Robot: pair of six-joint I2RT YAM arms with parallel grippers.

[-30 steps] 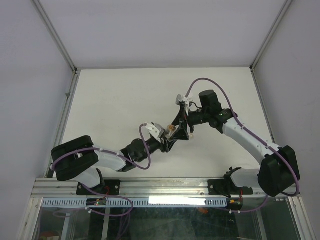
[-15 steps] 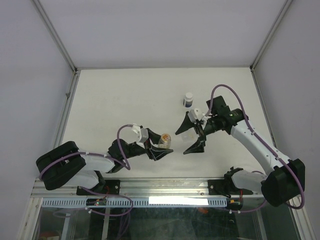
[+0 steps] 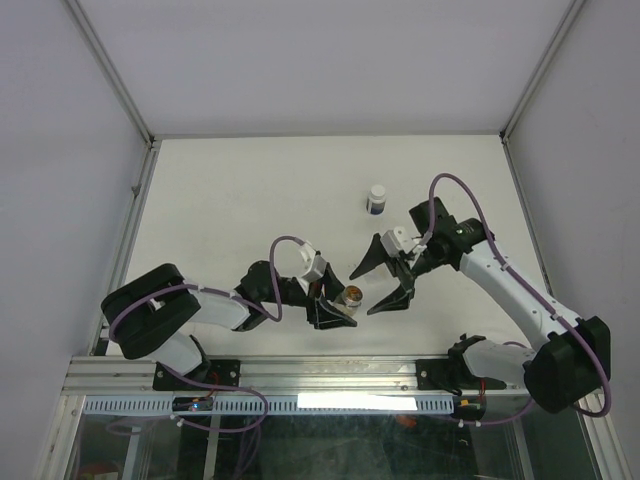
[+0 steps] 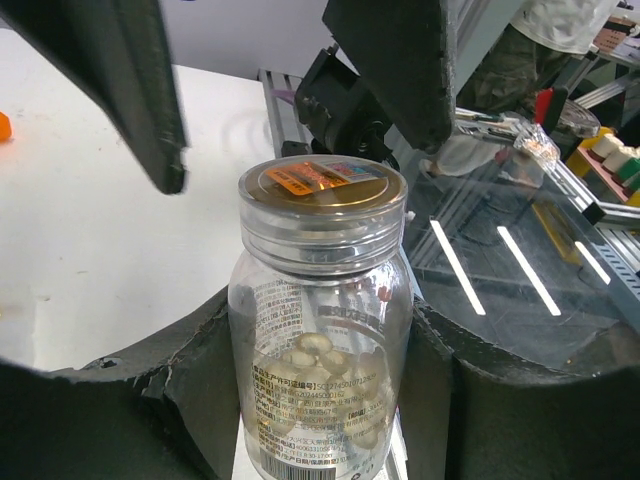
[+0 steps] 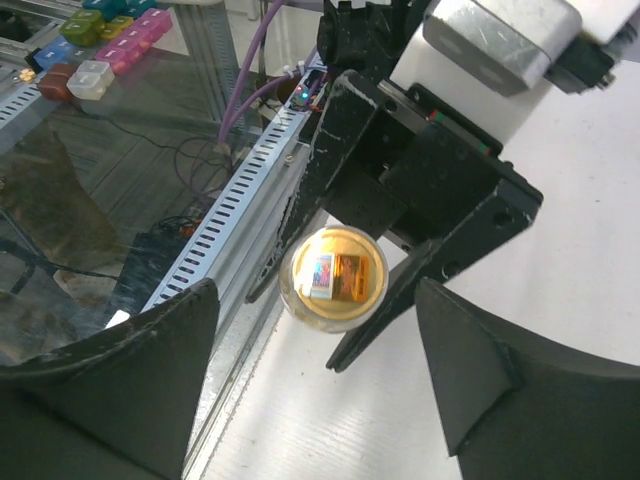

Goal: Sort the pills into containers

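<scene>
The left pincer [image 3: 334, 306] is clamped on a clear pill bottle [image 3: 350, 296], one black finger on each side of its body, and holds it well above the near part of the white counter [image 3: 250, 190], close to the front rail. In the left wrist view the bottle stands upright between the fingers. It has a ribbed neck, a gold top with a small orange and blue sticker, fine print on its wall, and pale rounded pills [image 4: 318, 362] heaped in its lower half.

The right pincer [image 3: 372, 288] stands with its jaws spread wide and grips nothing. It is just to the right of the bottle in the overhead view, its two fingers pointing toward the bottle. From the right wrist view the gold top sits in the open space between the two spread fingers, with the left pincer's black fingers gripping the bottle from behind. The right fingers do not touch the bottle.

A small white bottle with a dark band [image 3: 377, 198] stands alone farther back on the counter, well apart from both arms.
</scene>
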